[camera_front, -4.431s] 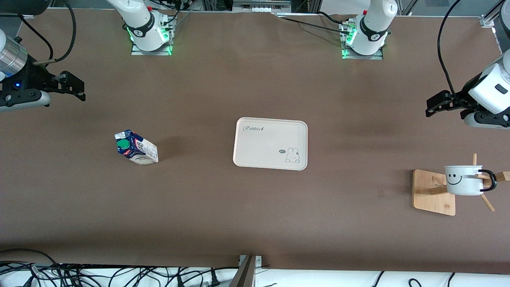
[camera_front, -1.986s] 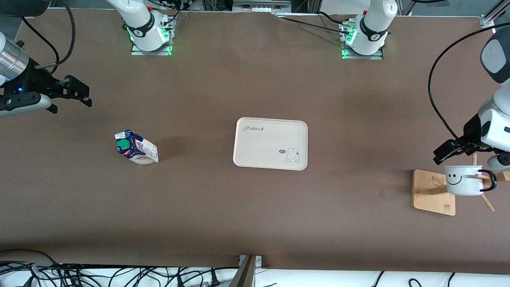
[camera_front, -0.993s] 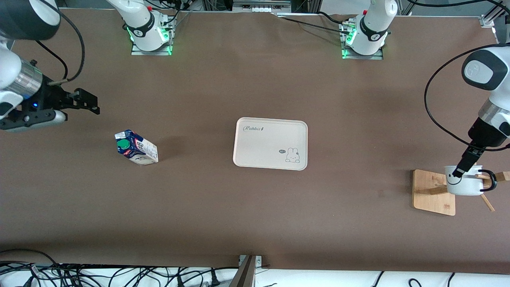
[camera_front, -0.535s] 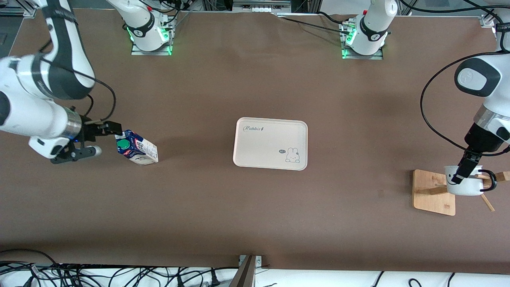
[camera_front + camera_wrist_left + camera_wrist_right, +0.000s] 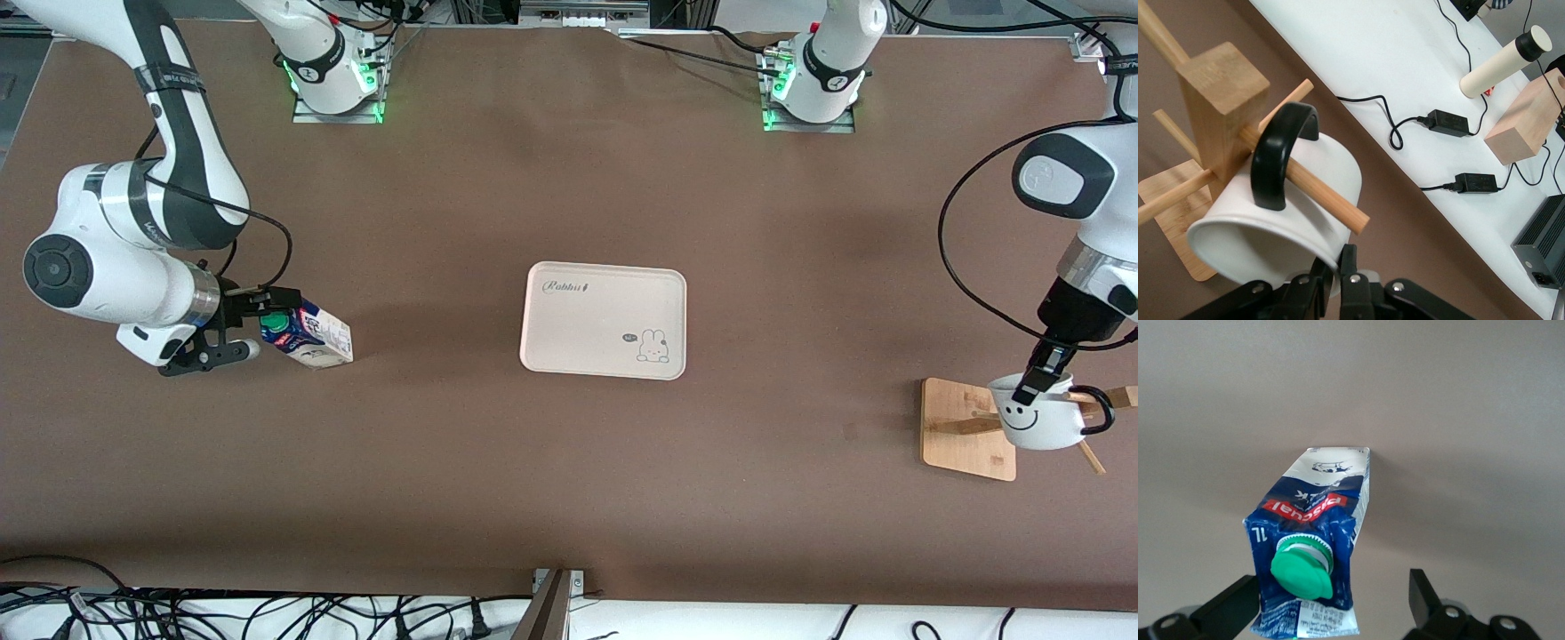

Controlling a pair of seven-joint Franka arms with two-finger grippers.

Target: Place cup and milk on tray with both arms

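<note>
Front view: the tray (image 5: 603,320) lies flat at the middle of the table (image 5: 569,498), bare of load. The milk (image 5: 307,332) stands toward the right arm's end of the table, well apart from the tray. The right gripper (image 5: 253,324) is at the carton's top, one finger on each side of the green cap end; the jaws stand apart and contact with the carton cannot be confirmed. The cup (image 5: 1036,422) is on the wooden rack (image 5: 969,431) at the left arm's end of the table, tilted, smiley face toward the camera. The left gripper (image 5: 1036,384) is at the cup's rim.

Left wrist view: the cup (image 5: 1271,233) hangs by its black handle (image 5: 1278,157) on a wooden peg (image 5: 1311,190) of the rack (image 5: 1211,113), mouth turned toward the gripper. The left gripper (image 5: 1331,283) has its jaws together on the cup's rim, one finger inside and one outside the wall.

Right wrist view: the milk (image 5: 1311,547) sits between the two fingers (image 5: 1421,593) of the right gripper (image 5: 1331,603), green cap (image 5: 1301,572) nearest the camera. The jaws are apart; one finger is close beside the carton, a clear gap shows at the other
</note>
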